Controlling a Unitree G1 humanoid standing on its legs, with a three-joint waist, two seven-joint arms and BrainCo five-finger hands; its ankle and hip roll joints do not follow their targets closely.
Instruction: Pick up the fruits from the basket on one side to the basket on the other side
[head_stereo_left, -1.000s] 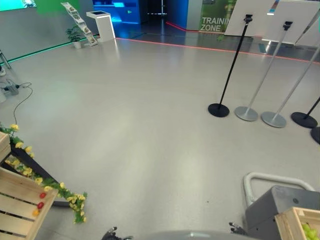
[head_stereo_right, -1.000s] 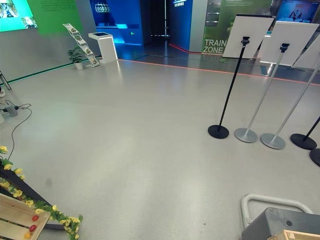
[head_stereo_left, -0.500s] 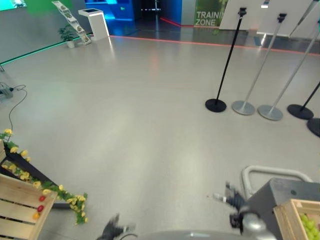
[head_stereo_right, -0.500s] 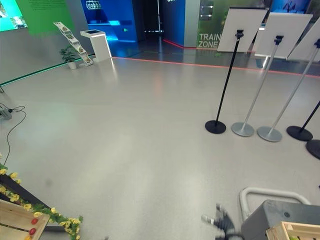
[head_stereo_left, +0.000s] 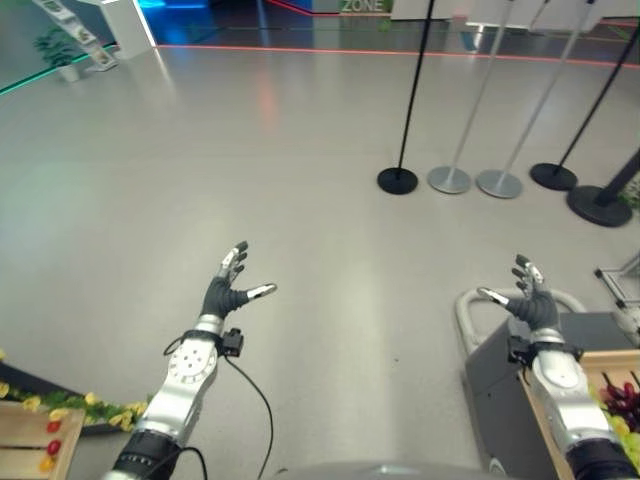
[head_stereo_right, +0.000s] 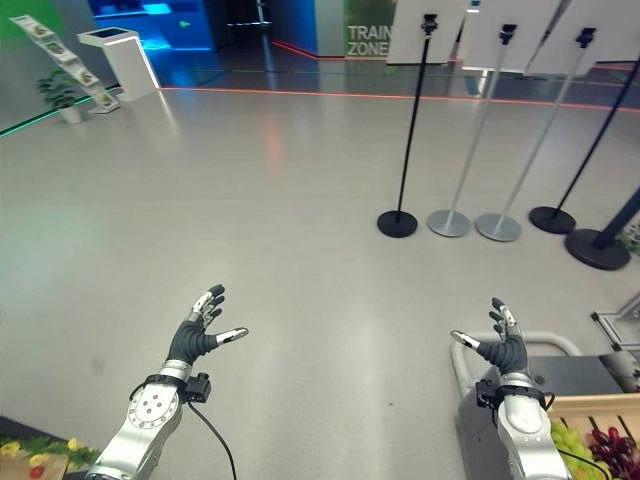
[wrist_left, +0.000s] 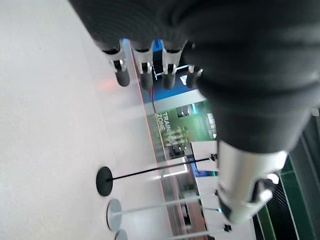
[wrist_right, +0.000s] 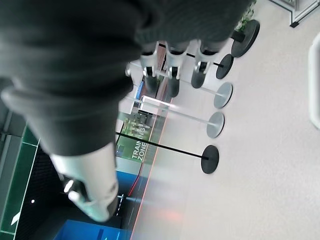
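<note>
Right wooden crate (head_stereo_right: 580, 410) sitting at the lower right, holding green grapes (head_stereo_right: 567, 440) and dark red grapes (head_stereo_right: 612, 447). Left wooden crate (head_stereo_left: 30, 450) lying at the lower left, showing small red and orange fruits (head_stereo_left: 50, 448) on its slats.

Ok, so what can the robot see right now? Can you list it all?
Crate: one, wooden, lower left, red and yellow fruit on its side.
Flowers: one string, yellow with green leaves, beside that crate.
Right crate: one, wooden, lower right, on a grey cart.
Grapes: green and dark red bunches, inside the right crate.
Cart: one, grey, pale handle, lower right.
Sign stands: several, black and silver, far right on the floor.
Floor: grey.
Left hand: open, over the floor.
Right hand: open, above the cart.
</note>
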